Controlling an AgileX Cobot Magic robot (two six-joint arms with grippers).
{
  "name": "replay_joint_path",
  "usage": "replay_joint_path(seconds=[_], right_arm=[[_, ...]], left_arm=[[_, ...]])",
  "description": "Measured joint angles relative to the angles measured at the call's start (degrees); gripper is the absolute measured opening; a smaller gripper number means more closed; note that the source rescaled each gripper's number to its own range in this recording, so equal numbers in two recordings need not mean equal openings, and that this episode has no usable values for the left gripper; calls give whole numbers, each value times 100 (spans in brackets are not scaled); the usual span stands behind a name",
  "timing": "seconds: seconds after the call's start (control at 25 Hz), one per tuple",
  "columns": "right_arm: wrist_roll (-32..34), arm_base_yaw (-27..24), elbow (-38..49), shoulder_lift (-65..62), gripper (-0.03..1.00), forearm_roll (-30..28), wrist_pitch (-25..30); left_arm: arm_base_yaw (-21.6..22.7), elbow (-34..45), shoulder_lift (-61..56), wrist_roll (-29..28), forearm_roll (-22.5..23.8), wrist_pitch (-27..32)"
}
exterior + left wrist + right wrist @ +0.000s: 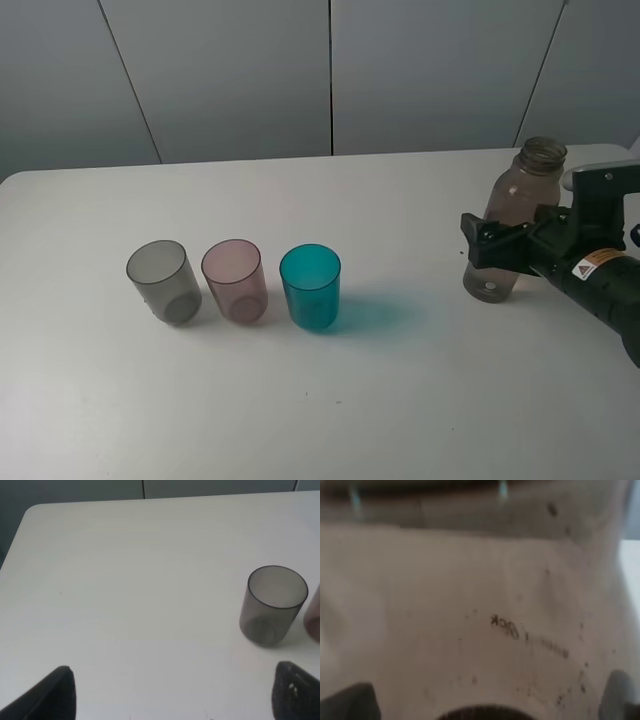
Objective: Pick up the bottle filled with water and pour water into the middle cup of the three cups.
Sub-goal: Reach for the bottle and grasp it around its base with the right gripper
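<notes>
The smoky brown-pink bottle (515,200) stands upright and uncapped at the right of the white table (330,420). My right gripper (500,245) is open, with its jaws on either side of the bottle's lower body. In the right wrist view the bottle (480,605) fills the picture, with the right gripper (485,700) astride it. The three cups stand in a row at the left: smoky grey (163,281), pale pink middle cup (234,280), teal (310,287). My left gripper (175,695) hovers open near the grey cup (272,605). The pink cup (315,617) shows at the picture's edge.
Grey wall panels (330,70) rise behind the table's far edge. Bare tabletop lies between the teal cup and the bottle. The table's rounded far-left corner (35,510) shows in the left wrist view.
</notes>
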Motion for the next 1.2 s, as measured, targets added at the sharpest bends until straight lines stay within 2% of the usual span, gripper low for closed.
replay_joint_path(seconds=[0.96, 1.0, 1.04, 1.08, 1.12, 1.16, 1.2], right_arm=[[130, 0, -19, 131, 99, 41, -23], [130, 0, -19, 131, 90, 41, -23], [130, 0, -19, 131, 71, 41, -23], [130, 11, -19, 131, 46, 41, -23], [130, 11, -19, 131, 9, 31, -23], [124, 11, -19, 131, 0, 31, -23], [124, 11, -19, 131, 0, 31, -23]], left_arm=[[0, 0, 0, 0, 0, 0], [0, 0, 0, 0, 0, 0], [0, 0, 0, 0, 0, 0], [0, 0, 0, 0, 0, 0], [0, 0, 0, 0, 0, 0], [0, 0, 0, 0, 0, 0], [0, 0, 0, 0, 0, 0]])
